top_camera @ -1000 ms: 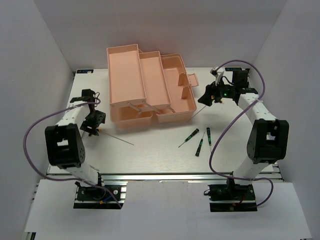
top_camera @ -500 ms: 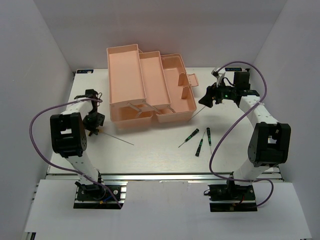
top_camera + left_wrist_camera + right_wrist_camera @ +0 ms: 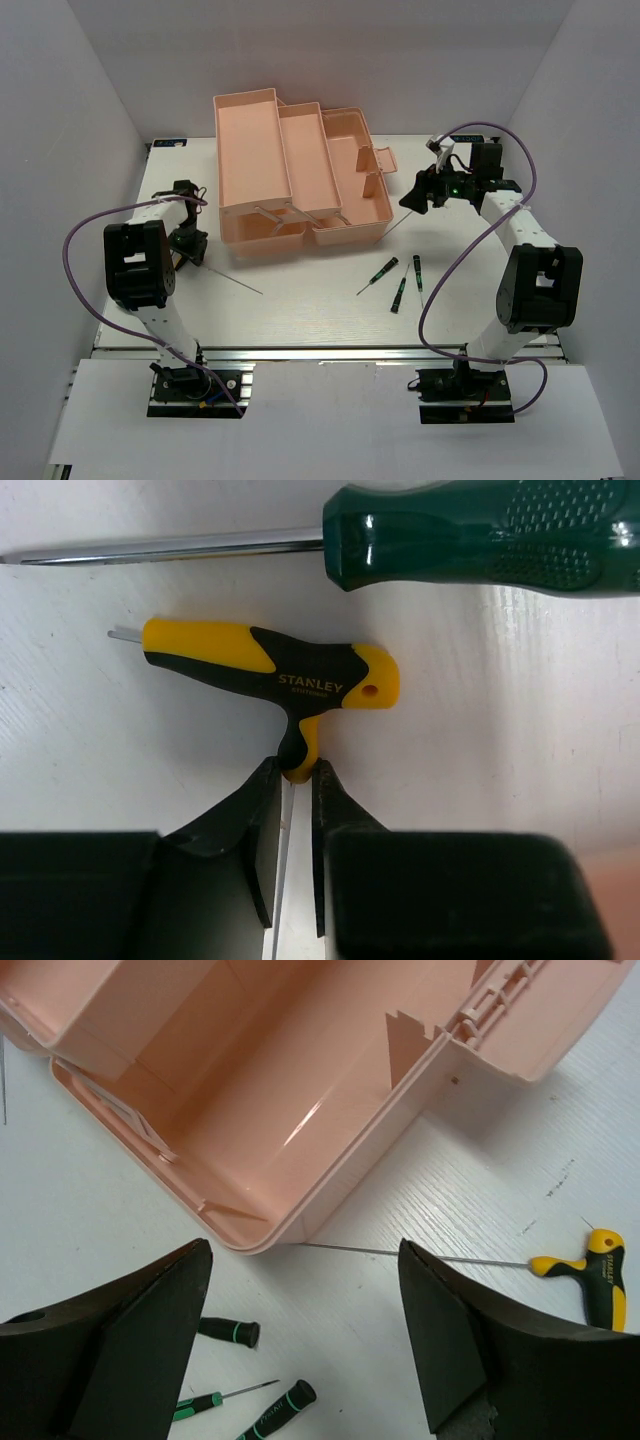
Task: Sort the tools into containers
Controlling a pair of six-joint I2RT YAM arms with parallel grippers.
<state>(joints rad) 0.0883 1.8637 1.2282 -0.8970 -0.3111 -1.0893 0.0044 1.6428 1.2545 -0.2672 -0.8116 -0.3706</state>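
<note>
The left gripper (image 3: 292, 780) sits low on the table (image 3: 300, 310) with its fingers drawn in close, pinching the short stem of a yellow-and-black T-handle (image 3: 300, 675); the thin rod (image 3: 284, 880) runs back through the slit between the fingers toward the wrist; just beyond the handle lies the large green screwdriver (image 3: 480, 540), crosswise, with a narrow strip of bare table between the two; in the top view this gripper stands near the table's left edge, with the toolbox (image 3: 365, 1165) close on its right and open table on the near side; the right gripper (image 3: 305, 1250) hangs spread wide, holding nothing, just off the toolbox's rounded front corner; a second T-handle tool (image 3: 590, 1280) lies outside its right finger, its rod reaching under the gripper to touch or nearly touch that corner; three small screwdrivers (image 3: 230, 1333) lie apart on the wrist side of the gripper, with bare table around them.
</note>
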